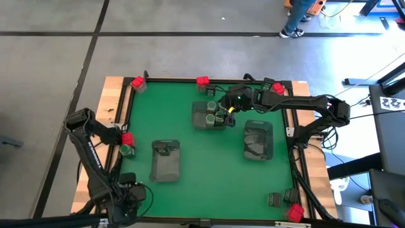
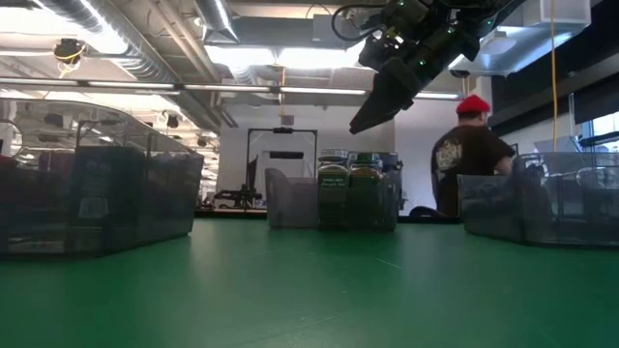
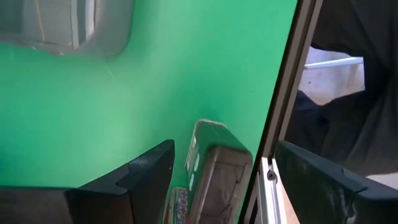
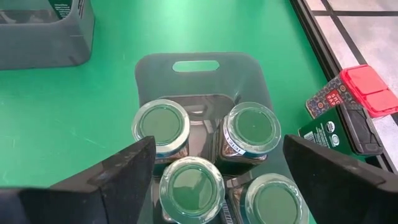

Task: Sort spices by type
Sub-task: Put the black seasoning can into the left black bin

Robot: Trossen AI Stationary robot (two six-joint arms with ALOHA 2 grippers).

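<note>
Right end effector (image 4: pixel 211 177) spread wide and empty, hovering above four round jars (image 4: pixel 250 129) standing together in a grey tray (image 1: pixel 208 115) mid-bench, red box (image 4: pixel 367 89) near the bench edge, left end effector (image 3: pixel 217 180) open beside the rail.

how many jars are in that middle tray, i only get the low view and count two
Observer: Four jars, all with green lids, stand in the tray.
Operator: is the right gripper holding anything up there
Observer: No, the right gripper is open and empty, above the jars.
Operator: where's the left one
Observer: The left gripper is open at the table's near-left corner, with a small dark container between its fingers by the table frame.
</note>
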